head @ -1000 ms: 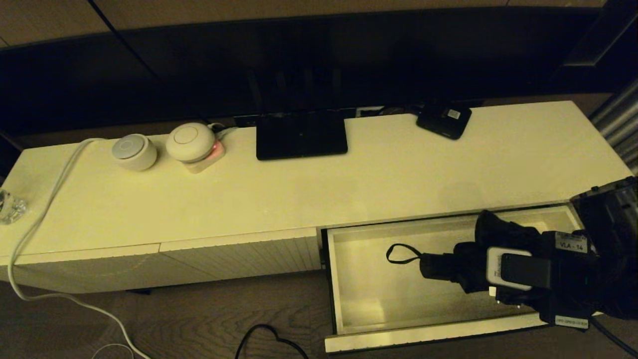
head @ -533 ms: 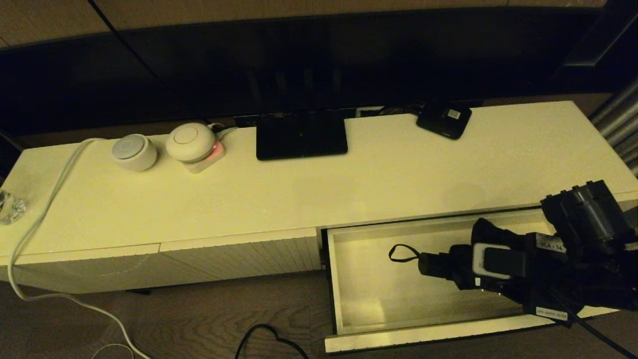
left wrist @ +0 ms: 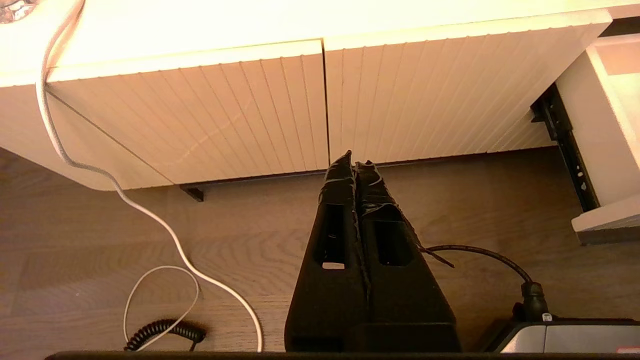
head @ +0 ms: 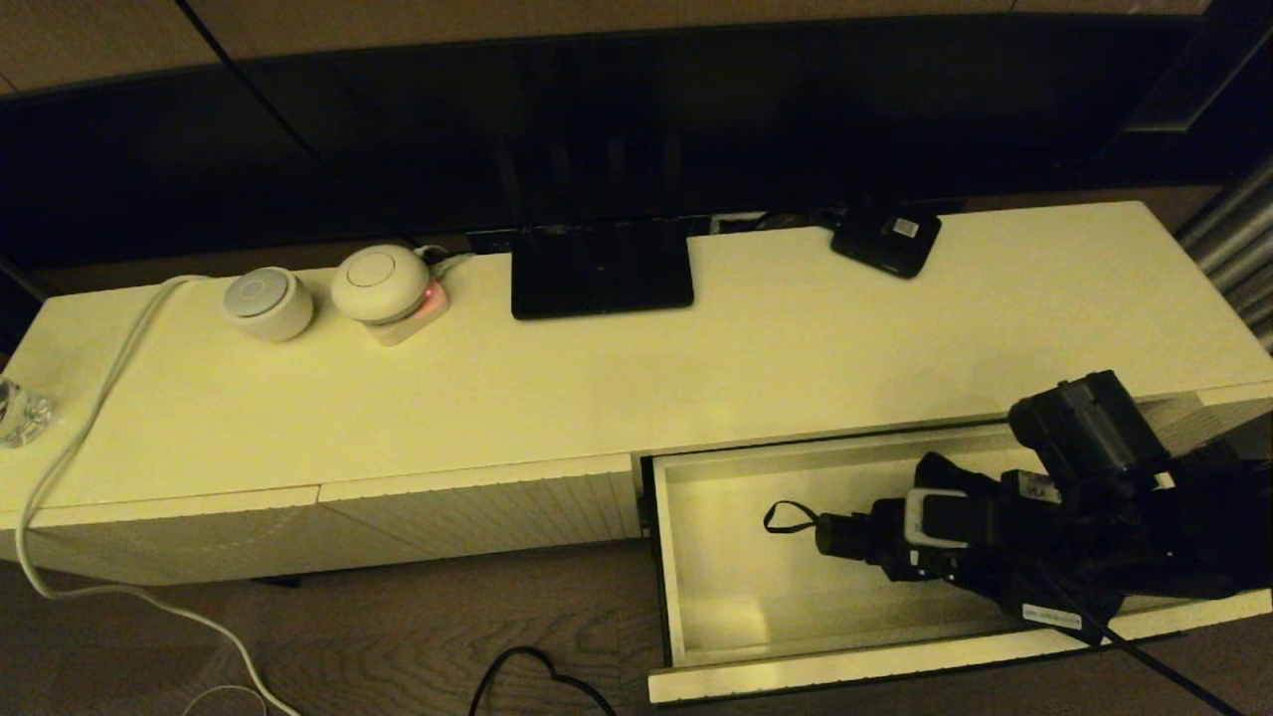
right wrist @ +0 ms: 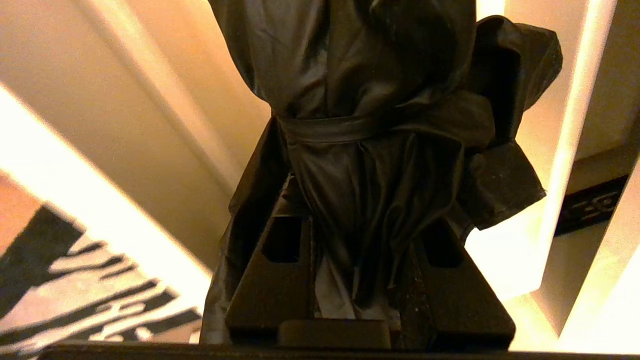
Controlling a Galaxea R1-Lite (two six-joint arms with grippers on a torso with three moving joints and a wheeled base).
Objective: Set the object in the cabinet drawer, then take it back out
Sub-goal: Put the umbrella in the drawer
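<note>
Umbrella (head: 875, 537) shifted left; "VLA" label (head: 1039, 488)

At lower right of the frame, the right gripper (head: 900, 542) reaches into the open cabinet drawer (head: 716, 617), at the black umbrella (head: 845, 535), whose wrist loop (head: 786, 517) points left.

The umbrella (head: 875, 532) is lying inside the open drawer (head: 696, 587), its handle pointing to nine o'clock. The box (head: 885, 241) is sitting on the cabinet top (head: 696, 368) at twelve o'clock from the drawer (well apart).
</note>
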